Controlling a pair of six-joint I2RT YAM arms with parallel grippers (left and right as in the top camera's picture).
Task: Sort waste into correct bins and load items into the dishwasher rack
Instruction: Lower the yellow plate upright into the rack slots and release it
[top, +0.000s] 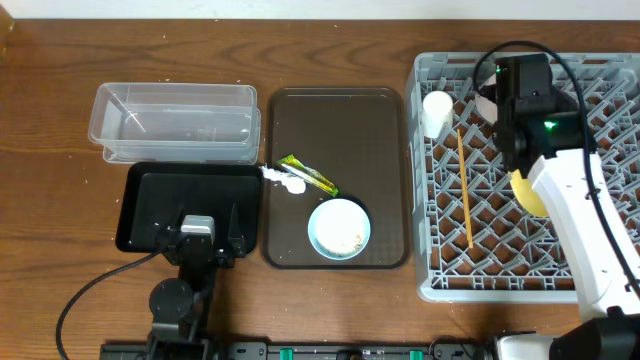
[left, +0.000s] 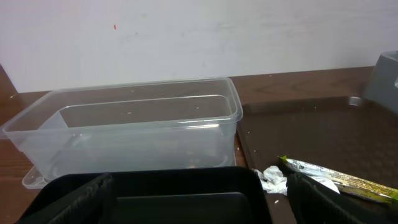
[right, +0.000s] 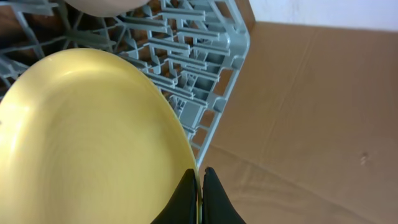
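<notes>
**Right wrist view: yellow plate pinched at its rim over the dishwasher rack**

Right wrist view shows the right gripper (right: 200, 186) closed tight, its two dark fingers nipping the rim of the yellow plate (right: 87, 137). The plate hangs edge-on above the grey dishwasher rack (right: 186, 81), near its middle. The step in hand looks like loading the plate. The next move calls for lowering it until the lattice props it up, then letting go without tipping it onto its neighbours.

Inside the rack, the wooden chopsticks (top: 465, 190) lie along its left part and the small white cup (top: 437, 112) sits in its far left corner. Just left of the rack is the dark brown tray (top: 335, 120), carrying the light blue bowl (top: 339, 228) with rice scraps, the green-and-yellow wrapper (top: 308, 174) and the white tissue (top: 285, 180). All the waste is unsorted. Well left of the rack, the left gripper (top: 197, 238) hovers wide open and empty over the black tray bin (top: 150, 205). The clear tub (top: 175, 122) lies beyond it.

Overhead hides the pinch itself under the right arm, showing only a sliver of plate. Only the right wrist view confirms the grip. Left wrist view and overhead both show that the tub holds little more than specks.
</notes>
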